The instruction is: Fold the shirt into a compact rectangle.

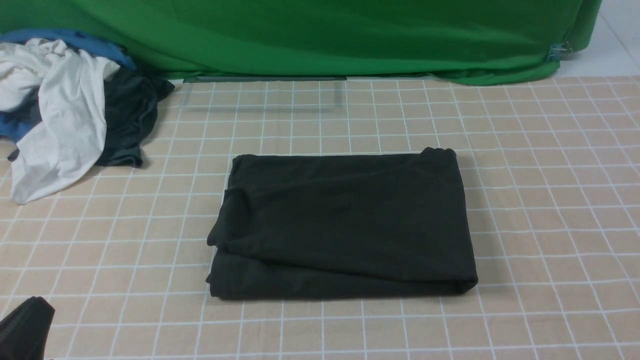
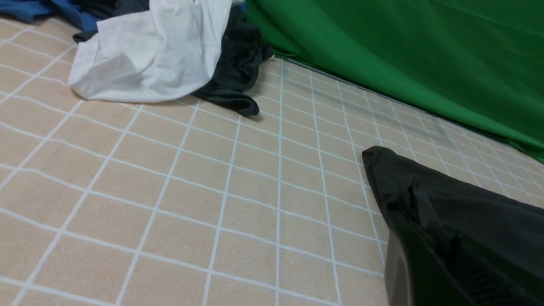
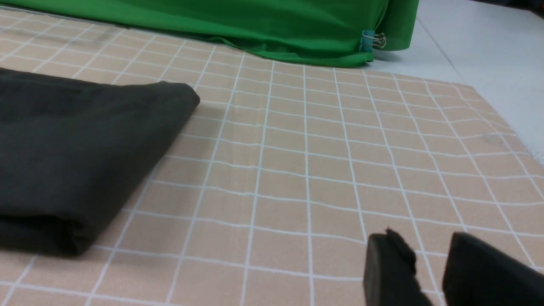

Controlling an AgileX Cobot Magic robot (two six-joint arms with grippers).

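The right claw (image 3: 429,272) shows only in its own wrist view, where two black fingertips (image 3: 389,272) stand a little apart with a strip of worktop showing between them; nothing is held, and the tips hang over bare cloth. The left claw (image 2: 463,272) appears in the left wrist view as a dark, glossy body with black fabric draped over it, and as a black shape at the near left corner of the front view (image 1: 25,327); it is closed together, and it pinches nothing. Outward from the claws lies the worktop (image 1: 550,200), covered by a beige cloth with a grid of thin white lines. In the middle of it rests the large plain black soft-knit shirt (image 1: 345,225), folded into a flat, roughly rectangular stack with layered edges at its left and near sides and a rounded fold along its right side; neither claw touches it. The right wrist view sees its folded right edge (image 3: 85,157). At the far left corner, well apart from the shirt, sits a heap of a crumpled white garment (image 1: 60,115), a dark charcoal garment (image 1: 127,120) and blue cloth (image 1: 75,40). Along the far edge hangs a green fabric backdrop (image 1: 320,35), pinned at its right end by a small metal binder clip (image 3: 372,40).
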